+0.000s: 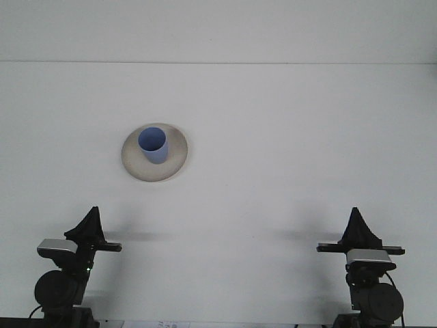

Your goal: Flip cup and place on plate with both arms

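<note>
Front view: cup, upper left on plate, looks light, rigid; grip its side wall. Both grippers are closed.

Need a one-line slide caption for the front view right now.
Blue cup upright on the beige plate, left hand parked and right hand still moving, apart at the near table edge.

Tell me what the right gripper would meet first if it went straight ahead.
Probably nothing: the right gripper points forward over bare table. The cup and plate sit well off to its left.
</note>
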Controlling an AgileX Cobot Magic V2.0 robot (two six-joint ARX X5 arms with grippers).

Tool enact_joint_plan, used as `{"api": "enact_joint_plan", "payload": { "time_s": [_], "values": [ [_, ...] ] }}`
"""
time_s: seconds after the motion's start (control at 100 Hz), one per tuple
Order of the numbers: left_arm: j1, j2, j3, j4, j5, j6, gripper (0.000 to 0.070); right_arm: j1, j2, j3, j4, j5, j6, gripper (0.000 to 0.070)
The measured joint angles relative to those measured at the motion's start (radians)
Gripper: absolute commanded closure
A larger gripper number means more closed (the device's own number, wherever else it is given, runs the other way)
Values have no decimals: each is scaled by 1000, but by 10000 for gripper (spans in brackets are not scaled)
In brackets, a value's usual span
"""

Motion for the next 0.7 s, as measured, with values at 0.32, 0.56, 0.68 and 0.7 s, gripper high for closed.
{"api": "enact_joint_plan", "payload": {
  "time_s": [0.32, 0.56, 0.68, 0.7],
  "values": [
    [0, 1, 0, -2, 0, 0, 685, -5, 2, -4, -34, 0, 0, 700],
    [0, 1, 0, -2, 0, 0, 685, -5, 2, -4, -34, 0, 0, 700],
    [0, 1, 0, -2, 0, 0, 685, -5, 2, -4, -34, 0, 0, 700],
    [0, 1, 0, -2, 0, 0, 685, -5, 2, -4, -34, 0, 0, 700]
  ]
}}
